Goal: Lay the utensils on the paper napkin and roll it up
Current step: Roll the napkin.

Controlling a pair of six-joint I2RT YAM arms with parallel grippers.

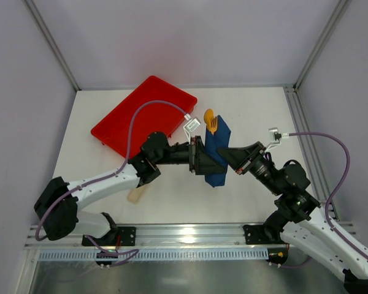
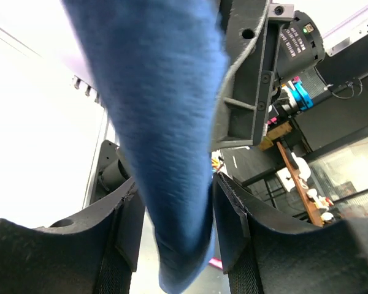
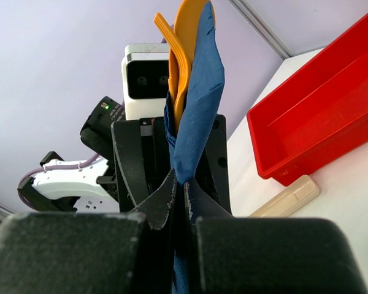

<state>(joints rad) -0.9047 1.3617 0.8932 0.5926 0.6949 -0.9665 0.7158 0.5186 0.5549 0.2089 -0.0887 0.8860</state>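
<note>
Over centre of table: paper napkin, lying between left gripper on its left side and right gripper on its right side. Inside napkin fold: utensils, ends protruding past far edge. Far-left on table: tray, well apart from napkin. Near-left on table: flat strip, just beside left arm, nearer to bases than tray.

Centre: I find left gripper and right gripper nose to nose either side of the paper napkin, no way between | far-left: red tray blocks | near-left: beige strip beside left arm | far-right tabletop: room to pass.
</note>
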